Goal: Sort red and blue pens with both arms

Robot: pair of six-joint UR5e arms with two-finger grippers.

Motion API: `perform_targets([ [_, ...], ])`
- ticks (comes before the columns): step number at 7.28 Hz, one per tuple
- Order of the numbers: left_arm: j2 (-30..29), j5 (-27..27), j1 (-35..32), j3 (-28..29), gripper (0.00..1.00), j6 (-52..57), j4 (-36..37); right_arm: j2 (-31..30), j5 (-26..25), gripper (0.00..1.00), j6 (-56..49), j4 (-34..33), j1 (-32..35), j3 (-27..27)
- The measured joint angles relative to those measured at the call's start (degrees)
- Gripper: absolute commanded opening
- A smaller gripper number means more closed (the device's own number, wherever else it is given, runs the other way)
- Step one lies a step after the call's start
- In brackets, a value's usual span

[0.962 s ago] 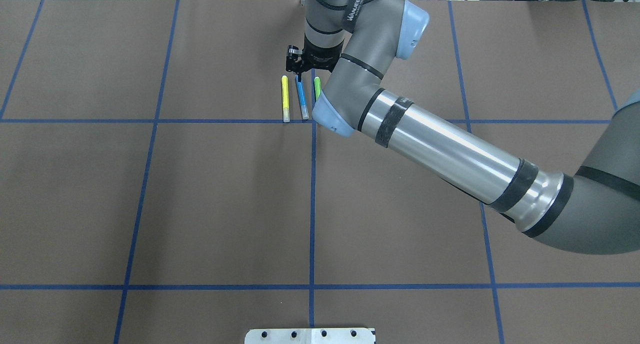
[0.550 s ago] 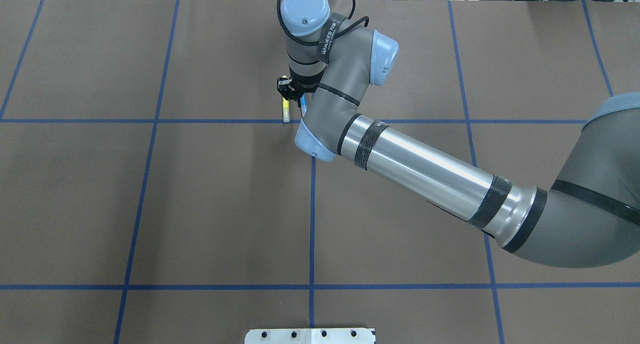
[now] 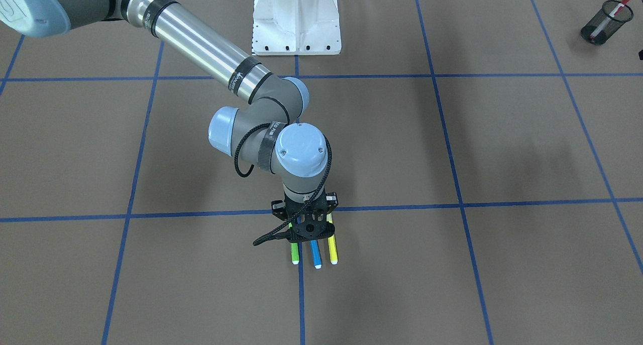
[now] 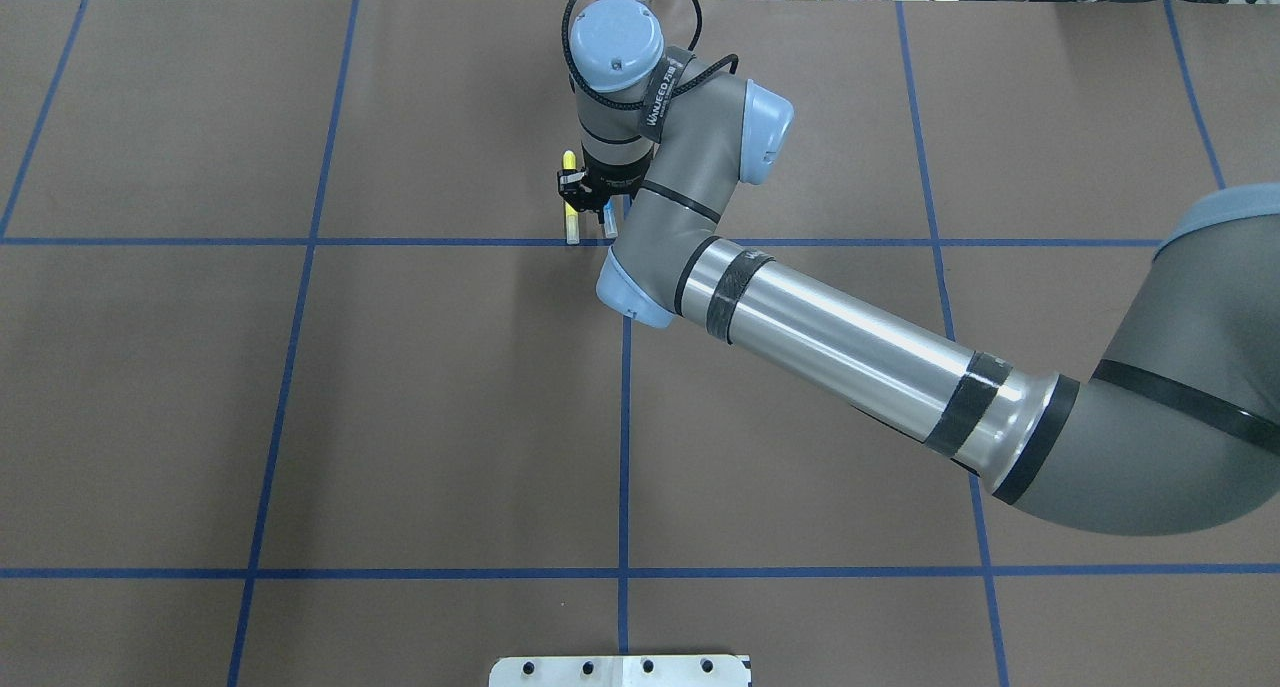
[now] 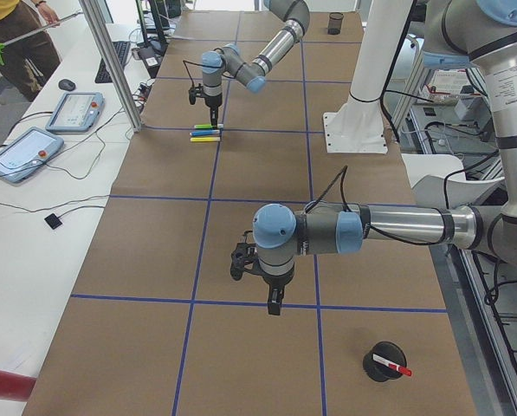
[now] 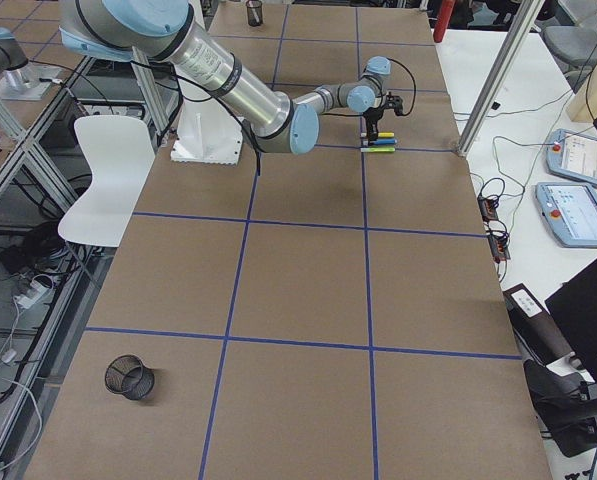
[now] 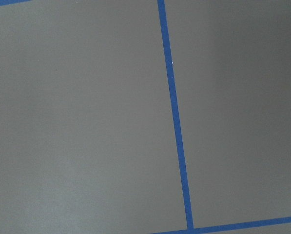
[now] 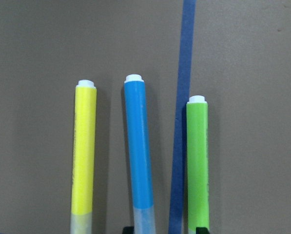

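Three highlighters lie side by side on the brown table. The blue highlighter is in the middle, between a yellow one and a green one. My right gripper hangs straight down over them, open. In the right wrist view its fingertips show at the bottom edge, one left of the blue barrel and one over the green one's cap end. The red-capped marker stands in a black mesh cup. My left gripper hovers over bare table; I cannot tell whether it is open.
The white pedestal base stands at the robot's side of the table. A second mesh cup sits at the table's right end. Blue tape lines cross the brown mat. A person's arm shows beside the table.
My right wrist swung back toward the robot and came over the highlighters, now hiding most of the blue and green ones from overhead.
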Motion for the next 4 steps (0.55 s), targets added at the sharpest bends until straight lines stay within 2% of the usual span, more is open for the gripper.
perform_targets([
  [4,0.0,0.0,0.06,0.0,1.0,0.0,0.0,0.23,-0.08,0.43,-0.5,0.21,-0.87,-1.04],
])
